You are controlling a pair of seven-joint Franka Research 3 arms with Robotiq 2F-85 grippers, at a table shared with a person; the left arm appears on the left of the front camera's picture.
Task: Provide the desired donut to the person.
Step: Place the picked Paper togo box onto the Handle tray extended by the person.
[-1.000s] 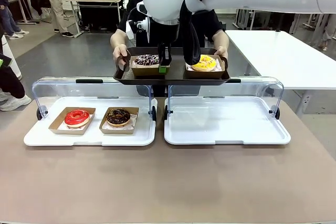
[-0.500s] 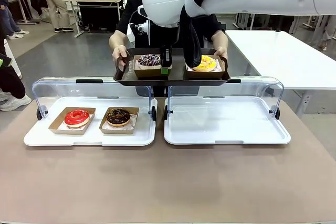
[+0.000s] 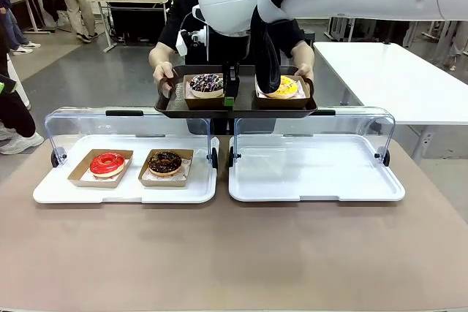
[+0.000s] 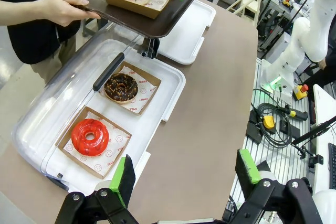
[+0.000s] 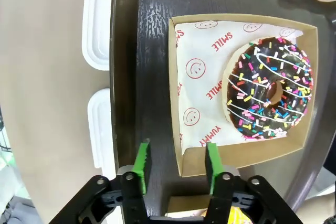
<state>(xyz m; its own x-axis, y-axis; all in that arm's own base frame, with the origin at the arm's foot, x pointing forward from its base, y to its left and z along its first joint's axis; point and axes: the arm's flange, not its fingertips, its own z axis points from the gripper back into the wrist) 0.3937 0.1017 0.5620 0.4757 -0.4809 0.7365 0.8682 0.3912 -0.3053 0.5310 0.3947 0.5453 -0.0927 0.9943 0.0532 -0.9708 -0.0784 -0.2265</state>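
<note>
Two donuts sit on the person's dark tray: the sprinkled donut in its box, whose wall stands between the right hand's spread fingers. Left hand is spread above the desk.

Changes since a second ago:

- Dark rectangular serving tray, held by the person, sits slightly higher and further toward the person than before; the person's hands on its two ends have risen with it.
- Brown cardboard box with the chocolate sprinkled donut has been let go onto the tray; its near wall earlier sat pinched in the right gripper.
- Right gripper's green pads, earlier clamped together on that wall, now stand apart, straddling the box edge with a gap on each side.
- Yellow-iced donut, beside the gripper, also rides higher.
</note>
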